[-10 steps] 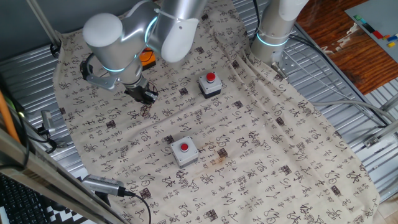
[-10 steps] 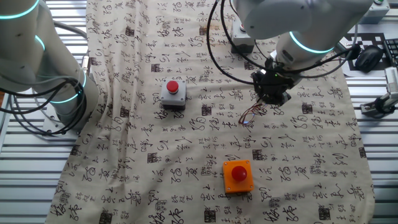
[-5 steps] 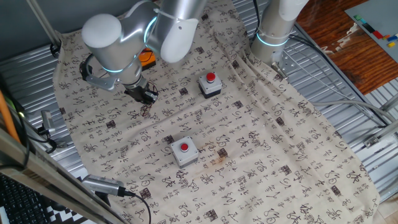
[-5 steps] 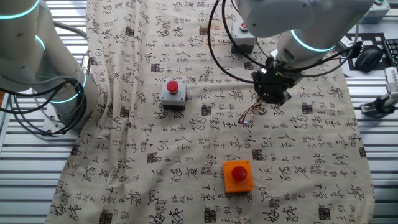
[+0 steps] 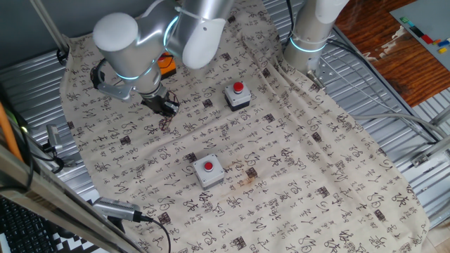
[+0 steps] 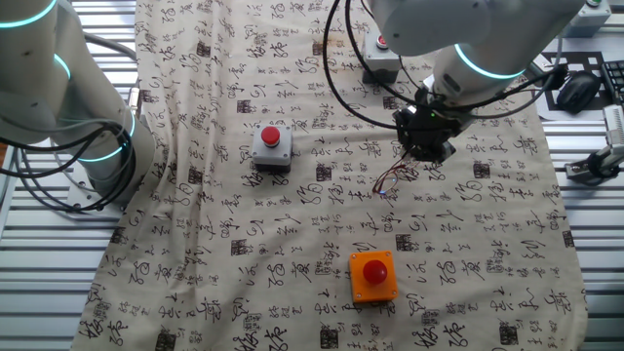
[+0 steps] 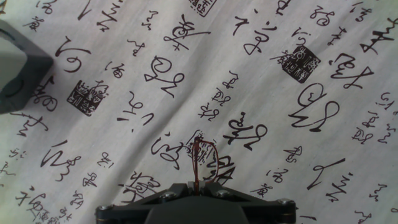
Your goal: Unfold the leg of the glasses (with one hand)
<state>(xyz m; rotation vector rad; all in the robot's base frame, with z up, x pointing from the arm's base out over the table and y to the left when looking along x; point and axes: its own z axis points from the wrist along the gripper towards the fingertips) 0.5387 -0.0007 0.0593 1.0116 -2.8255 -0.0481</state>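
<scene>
The glasses are a thin reddish-brown wire frame held in my gripper, just above the printed cloth. From the opposite side the glasses show as a small dark wire shape under the gripper. In the hand view a thin reddish wire of the glasses runs up out of the shut gripper, and a loop of the frame curves beside it. The jaws stand closed on that wire. The lenses are too small to make out.
Two grey boxes with red buttons and an orange button box stand on the cloth. A grey box corner sits at the hand view's left. A second arm's base stands at the table's far side.
</scene>
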